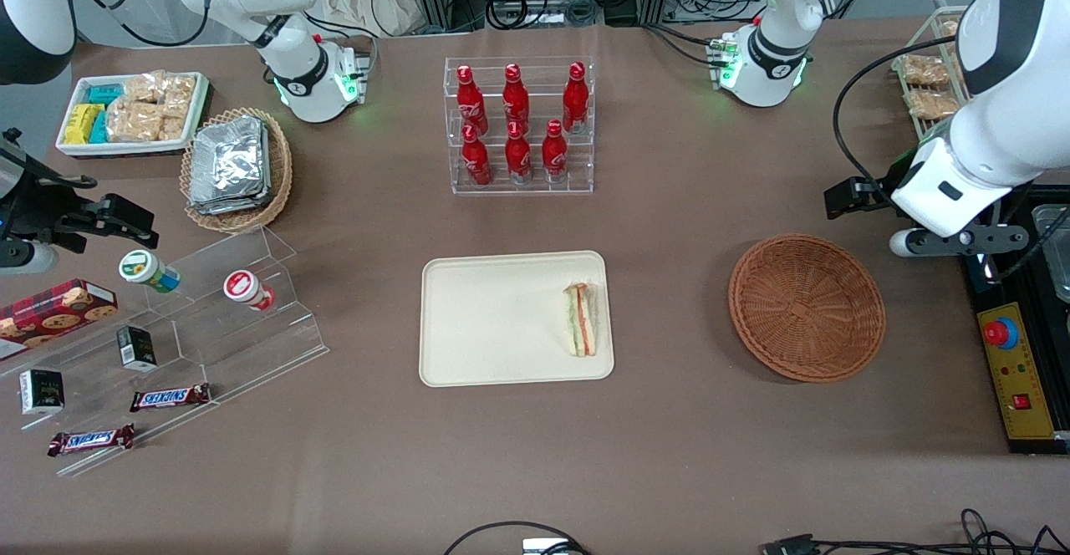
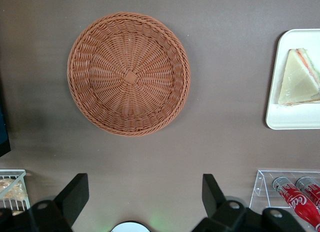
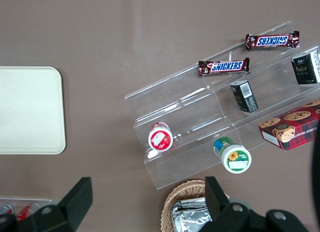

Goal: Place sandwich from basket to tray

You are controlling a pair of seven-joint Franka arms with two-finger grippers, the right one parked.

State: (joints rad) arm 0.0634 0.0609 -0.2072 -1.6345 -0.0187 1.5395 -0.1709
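The tray [image 1: 501,321] is the largest of the task's things, lying mid-table, nearer the front camera than the bottle rack [image 1: 518,124]. Toward the working arm's end of the table sits the basket [image 1: 807,306] — seen empty in the wrist view, its woven floor bare. The gripper [image 2: 145,197] is held high above the table beside the basket, its fingers spread wide apart with nothing between them.

The sandwich [image 1: 582,318] is already on the tray, just inside the short rim that faces the basket. In the front view its long axis runs from 12 to 6 o'clock, and it lies at about 8 o'clock from the gripper, well apart. A white triangular face is shown, with orange-red and green layers along one edge — the placing is judged done.
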